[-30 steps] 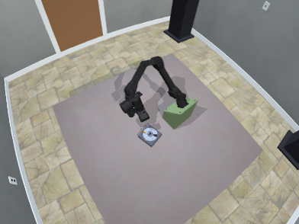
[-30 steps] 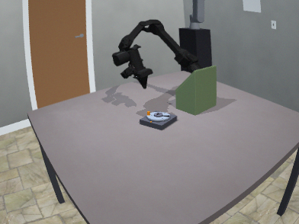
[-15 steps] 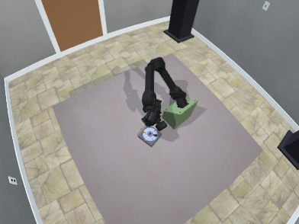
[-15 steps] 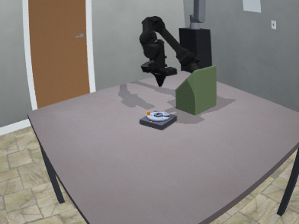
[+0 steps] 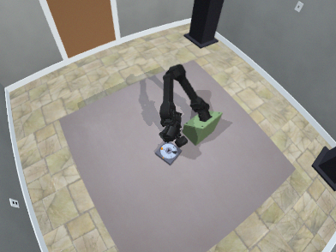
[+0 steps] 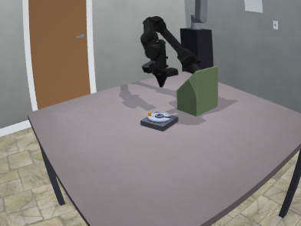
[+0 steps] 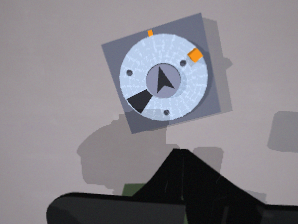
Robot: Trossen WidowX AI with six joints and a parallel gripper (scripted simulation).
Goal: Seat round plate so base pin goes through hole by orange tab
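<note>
We see a pale blue-white round plate [image 7: 176,98] with faint radial lines, an orange tab [image 7: 194,55], a black wedge [image 7: 139,101] and a grey hub bearing a dark arrow. Its base [image 7: 208,40] is slate grey with a small orange mark [image 7: 150,33]. The arm [image 6: 157,50] is black, its pedestal [image 6: 200,92] green, the table [image 6: 115,169] mauve-grey.

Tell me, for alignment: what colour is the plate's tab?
Orange tab on the round pale plate; wrist view.
</note>
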